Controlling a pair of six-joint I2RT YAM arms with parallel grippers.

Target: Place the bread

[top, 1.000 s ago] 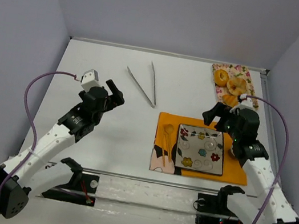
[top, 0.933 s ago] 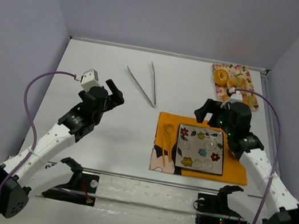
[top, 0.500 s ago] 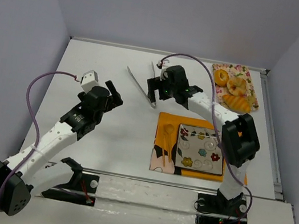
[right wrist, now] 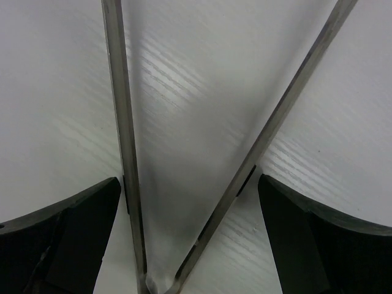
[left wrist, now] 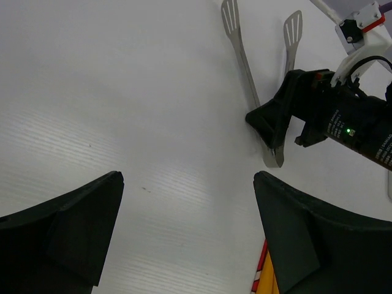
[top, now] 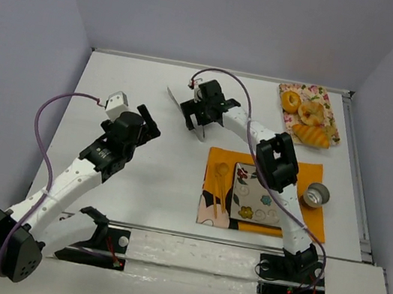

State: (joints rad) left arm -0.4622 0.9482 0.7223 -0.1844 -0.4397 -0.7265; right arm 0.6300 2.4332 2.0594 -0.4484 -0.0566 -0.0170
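Observation:
The bread lies on a floral cloth [top: 307, 113] at the back right. The golden-orange croissant [top: 311, 135] is at its near end. I cannot make out the speckled slice. My right gripper [top: 198, 121] [right wrist: 188, 184] is open and low over the metal tongs [top: 188, 109] [right wrist: 125, 153]. Its fingers stand outside both tong arms, near the hinge, and it holds nothing. My left gripper [top: 151, 122] [left wrist: 187, 184] is open and empty over bare table left of the tongs. The left wrist view shows the tongs [left wrist: 242, 67] and my right gripper [left wrist: 275, 122].
A ring pastry [top: 291, 100] and a round bun [top: 312, 110] share the floral cloth. A flowered square plate [top: 264, 195] sits on an orange cloth [top: 219, 158], with a wooden spoon [top: 221, 173] and chopsticks to its left. A metal cup [top: 316, 195] stands to its right.
My right arm has swung from beside the plate to the tongs at the back middle and come down over them. The metal cup now shows. My left arm has barely moved.

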